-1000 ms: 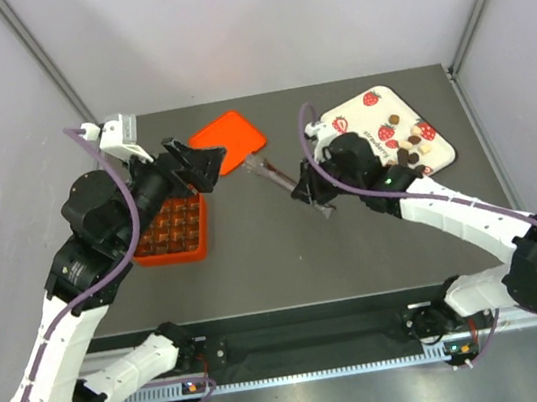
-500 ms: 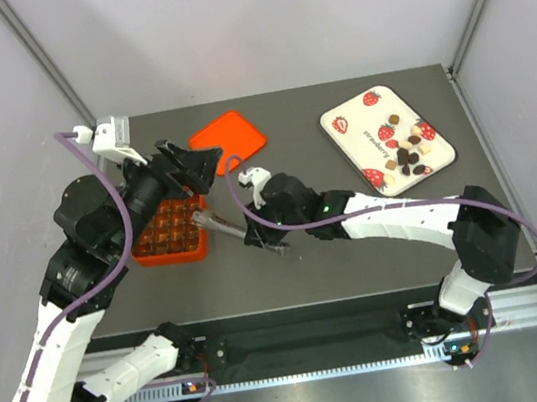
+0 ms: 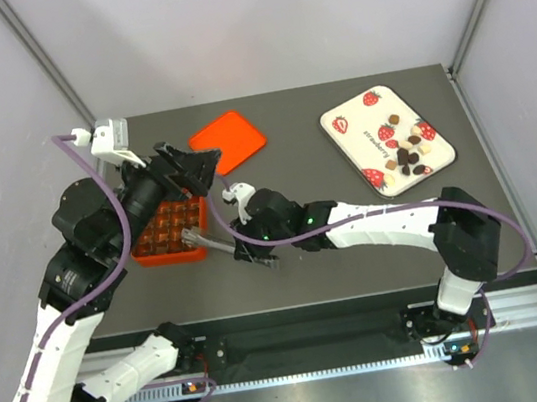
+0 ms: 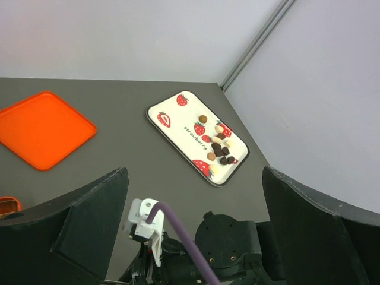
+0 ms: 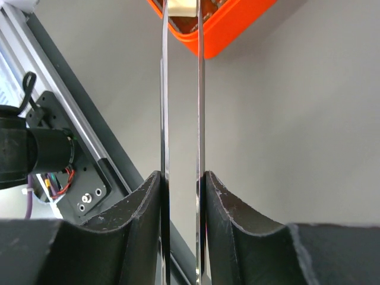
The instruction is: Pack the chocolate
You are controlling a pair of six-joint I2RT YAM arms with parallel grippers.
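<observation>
Treat the chocolate [image 4: 218,142] as light, small and easily marked. The pieces are smooth enough to squirt out if you pinch hard, and warmth or pressure would likely scar them, so take each one across its widest part with gentle, even pressure. Most of it lies in a loose cluster at one end of the strawberry tray [image 4: 178,113], well apart from the orange box [image 3: 171,257] on the far left of the bench [image 3: 340,276]. One pale cream piece [image 5: 181,6] sits between the tips of the tweezers [image 5: 163,89], over the box. Your right pincer [image 5: 181,181] is clenched on the blades of those tweezers, squeezing them nearly parallel. Your left pincer [image 3: 191,168] hangs released, fingers spread wide, above the far edge of the box and near the orange lid [image 4: 41,127]. The frame edge cuts off the cream piece, so you can't tell how securely it is held or whether it touches the box. Nor can you tell which compartment lies beneath it. From above, the tweezer tips are too small to read. The left arm covers part of the box, whose cells look mostly brown, though you can't count them.
</observation>
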